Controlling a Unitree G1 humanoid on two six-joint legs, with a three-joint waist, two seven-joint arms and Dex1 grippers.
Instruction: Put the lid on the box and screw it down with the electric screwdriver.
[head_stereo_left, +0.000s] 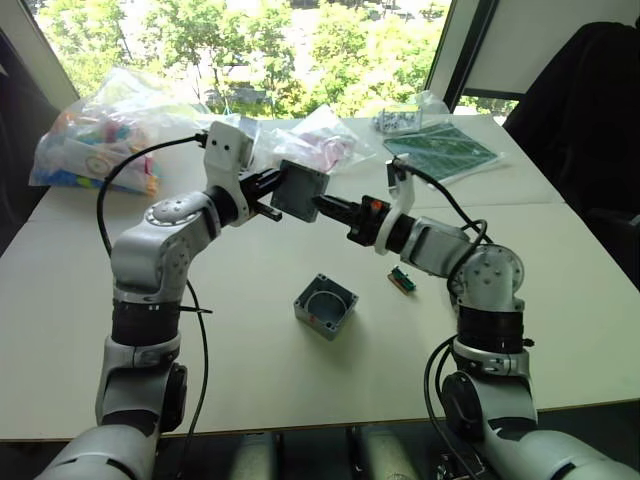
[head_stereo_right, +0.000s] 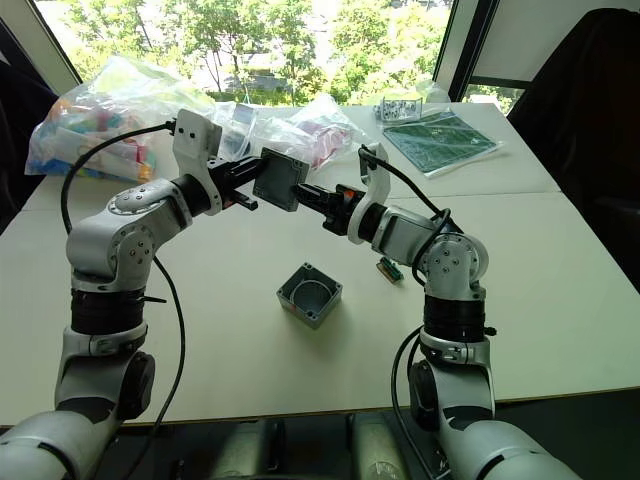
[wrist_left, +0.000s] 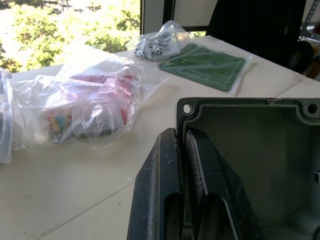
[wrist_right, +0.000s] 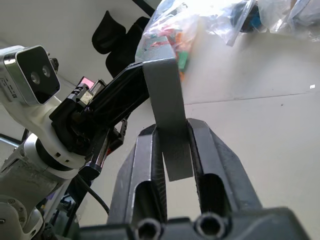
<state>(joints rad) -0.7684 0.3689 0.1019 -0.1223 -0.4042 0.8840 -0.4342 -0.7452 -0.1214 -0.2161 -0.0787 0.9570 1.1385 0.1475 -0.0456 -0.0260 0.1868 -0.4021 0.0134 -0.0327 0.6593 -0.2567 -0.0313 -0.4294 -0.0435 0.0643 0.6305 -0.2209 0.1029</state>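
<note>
The lid (head_stereo_left: 300, 190), a shallow grey square, hangs in the air above the middle of the white table (head_stereo_left: 560, 300), standing on edge. My left gripper (head_stereo_left: 270, 197) is shut on its rim from the left, with the fingers (wrist_left: 172, 175) pinching the lid's wall (wrist_left: 250, 145). My right gripper (head_stereo_left: 326, 207) is closing on the opposite edge, and the lid's edge (wrist_right: 167, 95) sits between its two fingers (wrist_right: 145, 165). The box (head_stereo_left: 325, 305), deep and grey with its opening up, stands on the table below both grippers. The electric screwdriver is out of view.
A small green part (head_stereo_left: 403, 280) lies on the table right of the box. Plastic bags of colourful parts (head_stereo_left: 100, 140) and pink parts (head_stereo_left: 325, 140) lie at the back. A bagged green board (head_stereo_left: 442, 152) and a bag of small hardware (head_stereo_left: 400, 118) lie back right. A black chair (head_stereo_left: 590, 120) stands at the right.
</note>
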